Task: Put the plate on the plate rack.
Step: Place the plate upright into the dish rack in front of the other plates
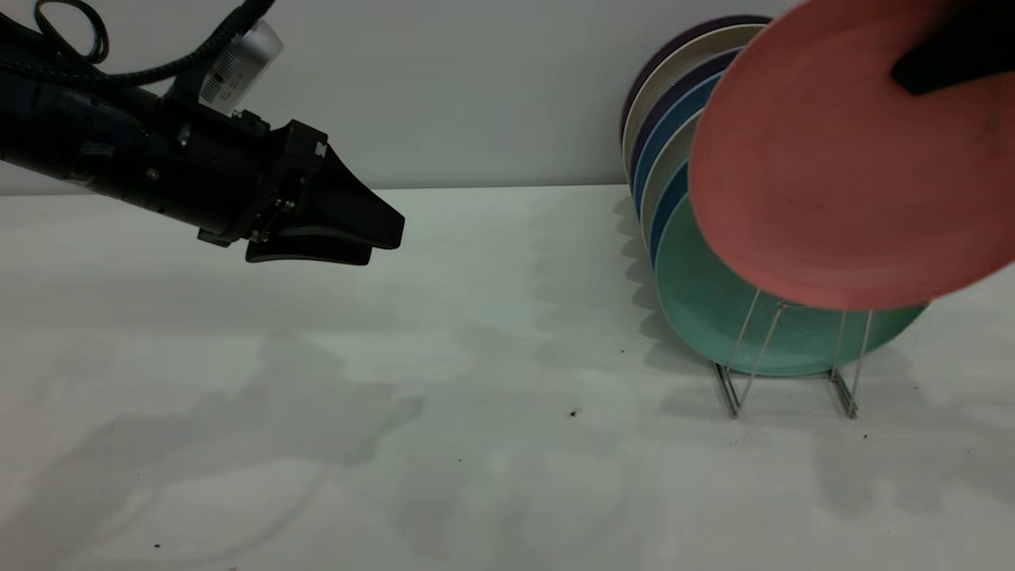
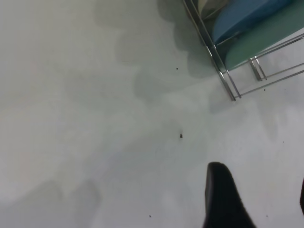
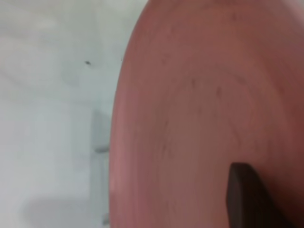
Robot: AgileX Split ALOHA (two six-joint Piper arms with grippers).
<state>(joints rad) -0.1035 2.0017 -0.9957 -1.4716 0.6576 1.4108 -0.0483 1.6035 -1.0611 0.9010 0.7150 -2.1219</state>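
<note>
In the exterior view we see the salmon-pink plate [image 1: 840, 166] held on edge, tilted, in the air in front of the teal-green plate [image 1: 714, 317] that stands at the near end of the plate rack [image 1: 793, 373]; its lower rim hangs just above the tops of the front wire loops and is not yet seated between them. The right claw [image 1: 947, 59] shows only as a dark shape over the plate's upper rim, and since nothing else supports the plate we judge it clamped there. Behind the teal-green plate stands a row of blue and cream plates [image 1: 662, 135]. Well away from the rack, the left claw [image 1: 381, 238] hovers above the counter [image 1: 476, 444], fingers partly open and holding nothing. In the left wrist view we see one dark fingertip [image 2: 221, 199] over bare counter, with the rack's rails [image 2: 228, 80] and the teal-green plate [image 2: 266, 40] farther off. In the right wrist view the plate [image 3: 199, 118] fills most of the picture, with one finger [image 3: 244, 199] pressed on its face. We judge the carry finished; lowering the plate into the front slot and letting go are left.
</note>
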